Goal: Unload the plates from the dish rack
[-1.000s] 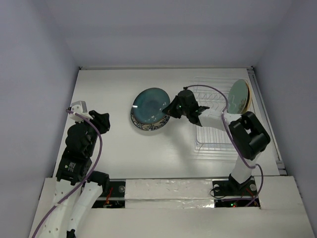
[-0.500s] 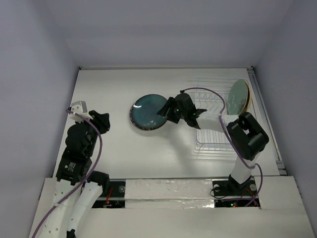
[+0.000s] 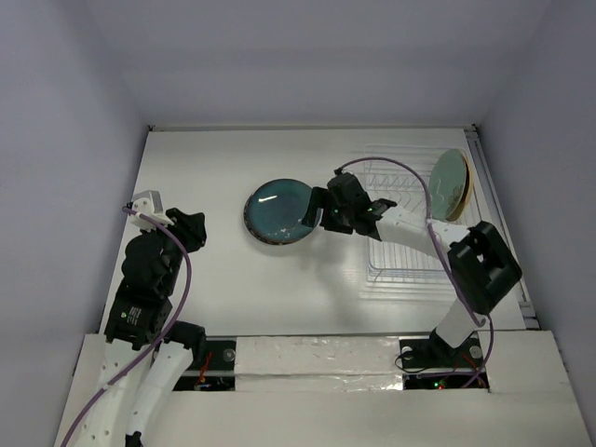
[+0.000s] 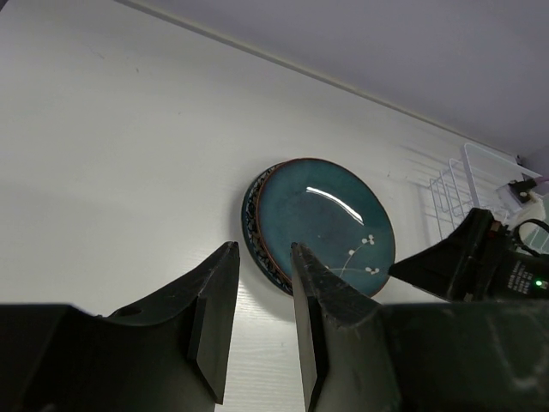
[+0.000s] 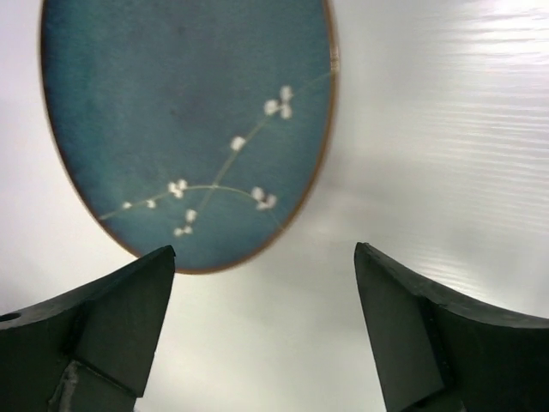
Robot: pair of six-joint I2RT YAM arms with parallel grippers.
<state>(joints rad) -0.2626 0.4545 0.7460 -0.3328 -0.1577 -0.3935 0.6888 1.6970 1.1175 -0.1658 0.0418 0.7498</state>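
Two plates at least are down on the table (image 3: 205, 168), stacked left of the dish rack (image 3: 400, 261). On top lies the glossy dark teal plate (image 3: 277, 209), flat and face up, with a sprig of white blossoms across it and a streak of light on the glaze. Under it, only the patterned rim of a darker plate (image 4: 251, 233) peeks out on the left side; I can't tell how many sit below.

Over in the rack, two more stand on edge at the far right end: the pale green plate (image 3: 445, 182) in front and the tan plate (image 3: 469, 194) tucked just behind it. The rest of the wire slots show nothing standing in them.

The right gripper (image 5: 264, 257) hangs at the teal plate's right edge, between the stack and the rack. Its fingers (image 5: 116, 330) are spread wide with nothing between them but bare tabletop, so the plate is released and lying free. A purple cable (image 3: 391, 166) loops over that arm above the rack.

The left gripper (image 4: 262, 251) is off on the left side of the table, well apart from the stack and looking toward it. Its jaws are parted by a narrow gap and grasp nothing.
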